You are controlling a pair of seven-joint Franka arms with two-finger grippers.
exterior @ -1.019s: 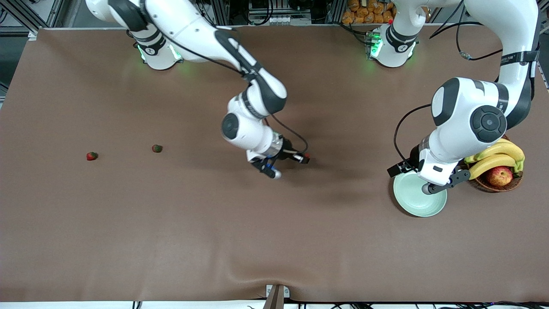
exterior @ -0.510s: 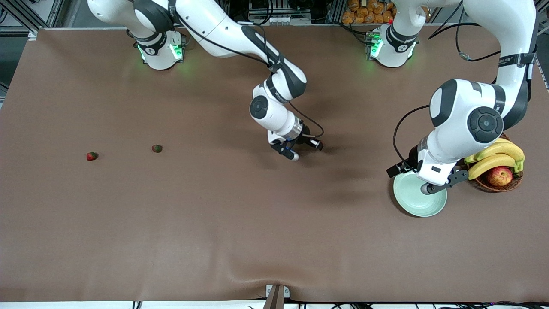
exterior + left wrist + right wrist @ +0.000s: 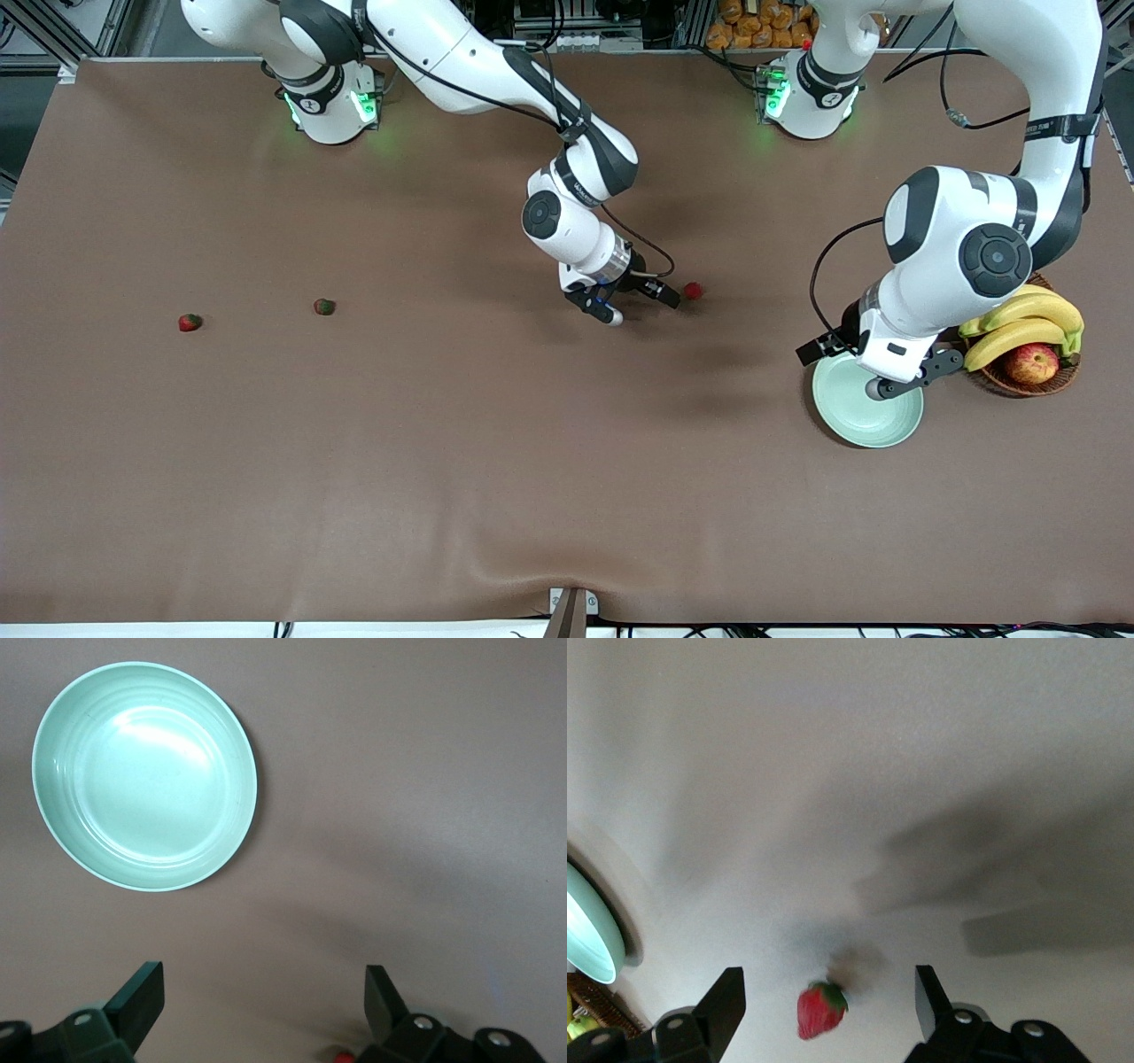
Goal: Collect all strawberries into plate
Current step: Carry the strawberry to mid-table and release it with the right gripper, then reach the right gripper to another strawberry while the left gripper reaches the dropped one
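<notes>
Strawberry (image 3: 694, 290) lies loose just beside the right gripper (image 3: 640, 302), whose fingers are spread wide. Left gripper (image 3: 864, 368) hangs wide open over the plate (image 3: 864, 421).

Glossy plate (image 3: 142, 859) on a matt brown cloth-like table cover (image 3: 443, 461).

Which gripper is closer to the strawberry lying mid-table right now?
The right. The right gripper hangs open right beside that strawberry, on its right-arm side. The left gripper is open over the plate, well away toward the left arm's end.
</notes>
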